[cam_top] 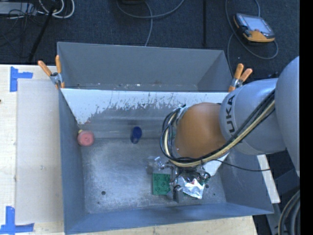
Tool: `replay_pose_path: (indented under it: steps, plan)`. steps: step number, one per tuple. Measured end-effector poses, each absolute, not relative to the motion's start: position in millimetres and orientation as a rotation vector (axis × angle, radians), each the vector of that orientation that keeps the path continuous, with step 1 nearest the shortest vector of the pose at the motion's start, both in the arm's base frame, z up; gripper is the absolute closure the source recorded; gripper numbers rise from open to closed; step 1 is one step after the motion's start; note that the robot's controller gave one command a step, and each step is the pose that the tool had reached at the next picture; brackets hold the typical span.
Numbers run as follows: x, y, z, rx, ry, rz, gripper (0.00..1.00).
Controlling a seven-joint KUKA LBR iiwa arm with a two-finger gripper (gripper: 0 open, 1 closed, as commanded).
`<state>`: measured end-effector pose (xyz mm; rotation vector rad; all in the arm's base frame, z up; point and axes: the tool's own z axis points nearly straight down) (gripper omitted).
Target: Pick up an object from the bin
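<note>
My gripper [175, 186] is low in the bin's front right part, mostly hidden under the arm's orange cover. It sits between a small green flat block [159, 183] on its left and a crumpled silver foil piece [192, 188] on its right, touching or nearly touching both. I cannot tell whether either thing is in its grasp.
A pink round disc [85, 138] lies by the bin's back left wall. A small blue object [136, 134] rests along the back wall near the middle. The arm and its cables cover the bin's right side.
</note>
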<state>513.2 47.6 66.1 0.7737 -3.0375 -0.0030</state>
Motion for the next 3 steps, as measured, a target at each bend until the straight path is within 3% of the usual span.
replay_pose_path:
  steps: [1, 2, 3]
  plan:
    - [516.2, 48, 72, 0.77, -3.045, -0.003, 1.0]
    - [505.6, 52, 151, 1.298, -2.866, 0.001, 1.0]
    - [500.0, 61, 248, 1.331, -2.855, 0.003, 1.0]
